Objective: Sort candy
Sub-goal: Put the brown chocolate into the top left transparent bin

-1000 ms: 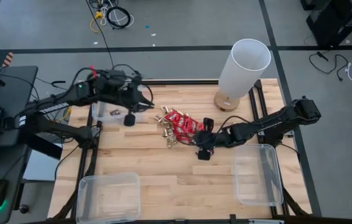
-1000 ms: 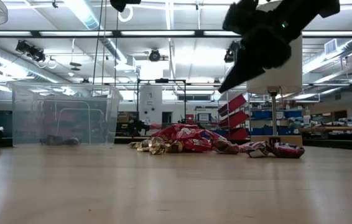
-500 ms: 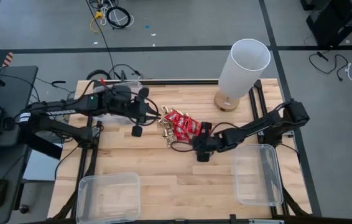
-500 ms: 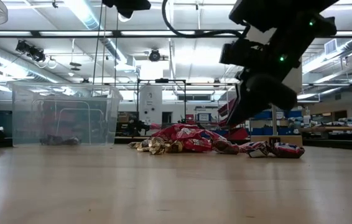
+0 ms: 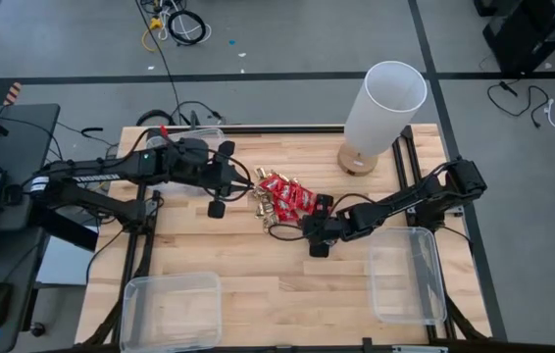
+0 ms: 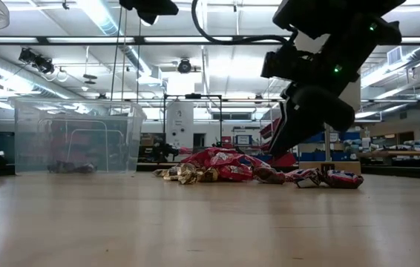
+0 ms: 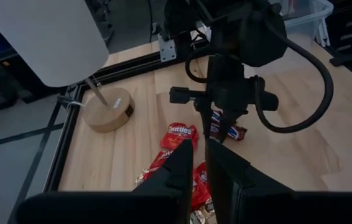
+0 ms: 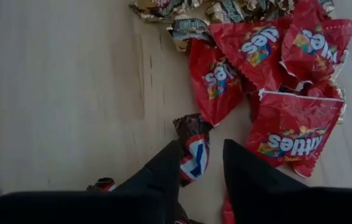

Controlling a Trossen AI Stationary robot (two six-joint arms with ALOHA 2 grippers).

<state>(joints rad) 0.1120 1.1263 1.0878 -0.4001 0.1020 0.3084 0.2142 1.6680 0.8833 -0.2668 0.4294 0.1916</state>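
A: Start from above. Where is everything?

B: The candy (image 5: 279,201) lies in a heap near the middle of the table (image 5: 248,275), red packets mixed with gold pieces. The right gripper (image 5: 319,233) is down at the heap's edge, on the side toward the near right bin. The left gripper (image 5: 225,181) hovers just beside the other edge of the heap. A clear bin (image 5: 172,310) sits at the near left corner and another bin (image 5: 407,275) at the near right.

A: And from table height?

B: The heap (image 6: 228,169) sits on the wood, with a dark bar (image 6: 336,179) at its end. The right gripper (image 6: 299,119) hangs over that end (its tips are hard to make out here). A far bin (image 6: 76,137) holds something dark at its bottom.

A: The left wrist camera?

B: The left gripper (image 7: 199,163) has its fingers nearly together, only a thin slit between them, holding nothing. Beyond them are red packets (image 7: 179,134) and the right gripper (image 7: 227,118) coming down on a dark bar (image 7: 226,130).

A: The right wrist camera?

B: The right gripper (image 8: 202,160) is narrowly open, its two fingers either side of a dark mini bar (image 8: 193,149). Whether they press it, I cannot tell. Red packets (image 8: 288,130) lie just beside it, gold pieces (image 8: 188,25) farther off.
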